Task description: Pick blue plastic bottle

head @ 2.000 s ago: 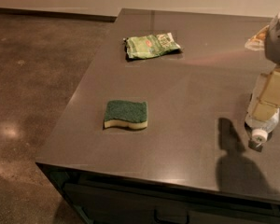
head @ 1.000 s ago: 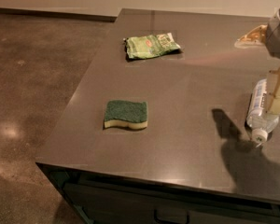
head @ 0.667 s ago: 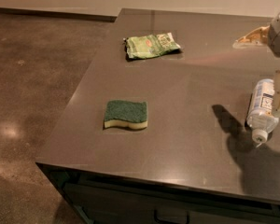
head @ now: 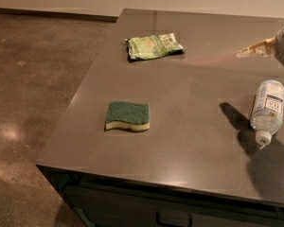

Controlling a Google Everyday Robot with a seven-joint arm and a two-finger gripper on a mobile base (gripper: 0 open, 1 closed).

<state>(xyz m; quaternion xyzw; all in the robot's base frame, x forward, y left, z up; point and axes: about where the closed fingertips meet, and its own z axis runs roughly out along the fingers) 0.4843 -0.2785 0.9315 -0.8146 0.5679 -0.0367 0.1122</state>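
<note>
- On the right side of the smooth grey table (head: 189, 141), the blue plastic bottle (head: 267, 109) lies on its side, its white cap toward the front edge.
- It is not picked yet; reaching, grasping and lifting all remain, I judge.
- The gripper (head: 258, 47) is beyond the bottle and apart from it; its jaws are fully open.
- The bottle is clear and round, the sponge (head: 128, 116) is soft, and the green bag (head: 154, 46) is crinkled.

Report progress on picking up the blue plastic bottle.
Nothing looks done: the blue plastic bottle lies on its side on the table, cap toward the front edge. In hand: the gripper hangs at the right edge, beyond the bottle, not touching it. Left: reach it, grasp, lift.
</note>
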